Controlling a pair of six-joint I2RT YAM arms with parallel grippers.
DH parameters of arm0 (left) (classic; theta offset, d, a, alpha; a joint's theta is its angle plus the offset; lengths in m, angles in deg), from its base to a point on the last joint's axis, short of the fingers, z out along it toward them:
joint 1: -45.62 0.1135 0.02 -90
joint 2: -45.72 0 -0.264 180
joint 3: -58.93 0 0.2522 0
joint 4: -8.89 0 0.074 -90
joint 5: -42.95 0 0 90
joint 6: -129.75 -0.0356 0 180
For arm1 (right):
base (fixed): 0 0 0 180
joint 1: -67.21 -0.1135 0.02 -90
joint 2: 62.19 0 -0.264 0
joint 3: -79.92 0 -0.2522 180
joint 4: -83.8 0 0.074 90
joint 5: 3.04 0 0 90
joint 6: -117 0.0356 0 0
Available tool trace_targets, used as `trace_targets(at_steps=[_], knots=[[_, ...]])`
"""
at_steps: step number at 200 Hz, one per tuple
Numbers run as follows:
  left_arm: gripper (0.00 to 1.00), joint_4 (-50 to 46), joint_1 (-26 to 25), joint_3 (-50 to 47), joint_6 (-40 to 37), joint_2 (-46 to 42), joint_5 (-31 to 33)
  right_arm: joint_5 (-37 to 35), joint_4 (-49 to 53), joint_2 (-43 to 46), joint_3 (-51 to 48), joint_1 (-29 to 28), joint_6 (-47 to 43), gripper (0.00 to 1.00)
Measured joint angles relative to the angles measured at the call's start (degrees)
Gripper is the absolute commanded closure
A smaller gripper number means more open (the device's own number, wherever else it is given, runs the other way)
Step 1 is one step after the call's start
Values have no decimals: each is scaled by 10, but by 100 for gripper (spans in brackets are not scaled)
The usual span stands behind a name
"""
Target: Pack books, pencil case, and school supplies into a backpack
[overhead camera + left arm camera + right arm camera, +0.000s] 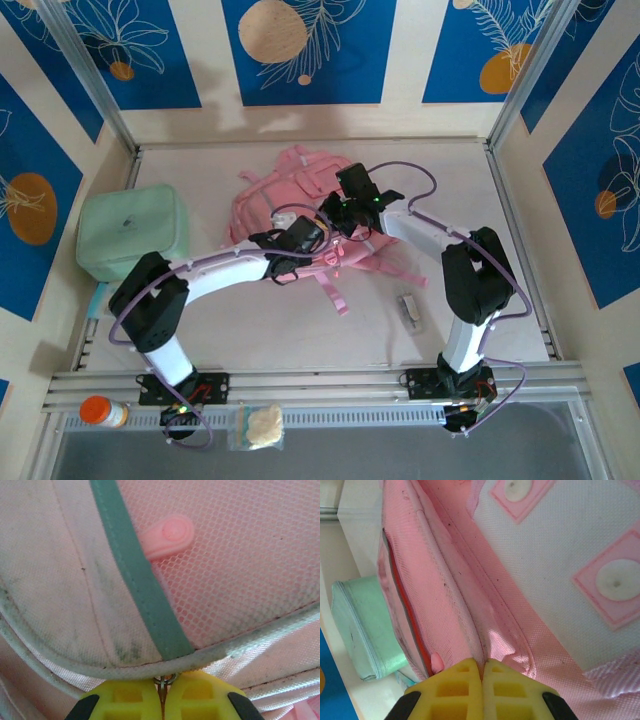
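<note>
**Both tools clamped on backpack (pixel 290 172)**

Left tool (pixel 162 700) is pinched tight on a metal ring (pixel 168 680) at its hem. Right tool (pixel 482 680) is closed on a pink fabric fold. Contents are hidden. Mint case (pixel 130 232) lies at 9 o'clock, grey-white oblong (pixel 410 307) at 4 on the surface (pixel 300 335).

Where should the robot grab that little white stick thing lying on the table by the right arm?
Best guess: pinch the little white thing across its narrow middle, coming straight down from above. It lies flat on the table, long and thin, its length running roughly from near to far, so there is room to close in on its left and right sides. Nothing touches it.
</note>
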Motion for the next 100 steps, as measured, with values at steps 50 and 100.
trace_targets(at_steps=[50, 100], knots=[[100, 26, 20, -32, -49, -48, -38, 10, 14, -4, 13, 14, -27, 100], [100, 28, 29, -52, -112, -97, -75, 54, 55, -21, 48, 39, -75, 100]])
